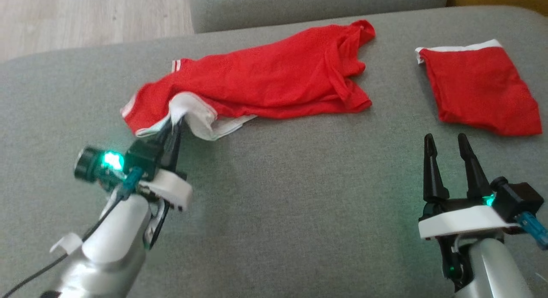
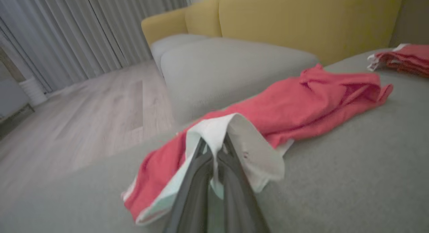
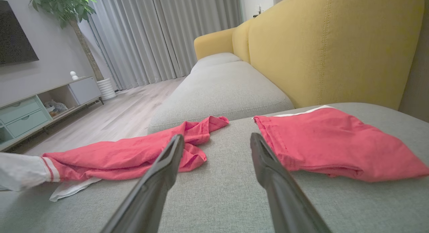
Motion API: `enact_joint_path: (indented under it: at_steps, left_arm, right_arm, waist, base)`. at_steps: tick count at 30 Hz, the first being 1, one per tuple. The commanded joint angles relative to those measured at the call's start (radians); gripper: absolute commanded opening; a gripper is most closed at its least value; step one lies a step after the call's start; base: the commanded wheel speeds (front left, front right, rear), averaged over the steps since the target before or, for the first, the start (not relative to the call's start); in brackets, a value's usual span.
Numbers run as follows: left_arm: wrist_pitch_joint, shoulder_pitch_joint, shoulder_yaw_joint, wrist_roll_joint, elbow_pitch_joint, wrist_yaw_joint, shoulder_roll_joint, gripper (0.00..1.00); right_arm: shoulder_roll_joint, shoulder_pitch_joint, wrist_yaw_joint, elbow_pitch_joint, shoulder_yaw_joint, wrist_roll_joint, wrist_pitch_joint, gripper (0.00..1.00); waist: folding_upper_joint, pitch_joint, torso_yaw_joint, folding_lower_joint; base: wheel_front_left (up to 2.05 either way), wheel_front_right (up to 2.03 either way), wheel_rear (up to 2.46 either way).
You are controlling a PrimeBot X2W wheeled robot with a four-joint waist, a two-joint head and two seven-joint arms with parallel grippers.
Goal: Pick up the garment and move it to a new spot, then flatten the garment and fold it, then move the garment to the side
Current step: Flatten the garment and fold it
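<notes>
Head view: my left gripper [image 1: 175, 122] pinches the garment [image 1: 274, 75] by its white hem.
Garment: rumpled on the grey cushion [image 1: 299, 182].
Right gripper [image 1: 445, 141]: spread wide, empty.
Progress: I judge only the grasp is made; moving, flattening and folding remain.

The garment [image 1: 274, 75] is thin matt cloth, the cushion [image 1: 299, 204] coarse weave.

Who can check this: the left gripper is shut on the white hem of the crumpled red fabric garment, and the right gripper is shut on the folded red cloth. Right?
No. The right gripper is open, holding nothing, short of the folded red cloth; the right wrist view shows its jaws apart. The left gripper is shut on the white hem of the crumpled red fabric garment.
</notes>
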Motion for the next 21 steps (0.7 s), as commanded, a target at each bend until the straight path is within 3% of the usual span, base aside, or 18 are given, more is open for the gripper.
enact_joint_path:
  at_steps: [1,9,15,21]
  left_arm:
    - [-0.020,-0.076,0.045,0.023,-0.100,0.018,0.056,0.00]
    - [-0.023,-0.105,0.070,0.072,-0.413,0.041,0.137,0.00]
    - [0.062,-0.143,0.083,0.105,-0.673,0.050,0.215,0.00]
    - [0.187,-0.276,0.056,0.145,-0.835,-0.023,0.264,0.00]
  right_arm:
    - [-0.004,-0.014,-0.001,-0.023,0.025,0.010,-0.011,1.00]
    - [-0.004,0.004,-0.001,-0.010,0.029,0.023,-0.011,1.00]
    - [-0.004,0.016,-0.001,-0.005,0.031,0.030,-0.011,1.00]
    - [-0.004,0.020,-0.001,-0.003,0.027,0.037,-0.011,1.00]
  waist:
    - [-0.0001,-0.026,0.003,0.0000]
    - [-0.0001,-0.090,0.004,0.0000]
    - [-0.0001,-0.134,0.000,0.0000]
    - [-0.0001,-0.139,0.009,0.0000]
  base:
    - [0.00,0.00,0.00]
    - [0.00,0.00,0.00]
    - [0.00,0.00,0.00]
    - [0.00,0.00,0.00]
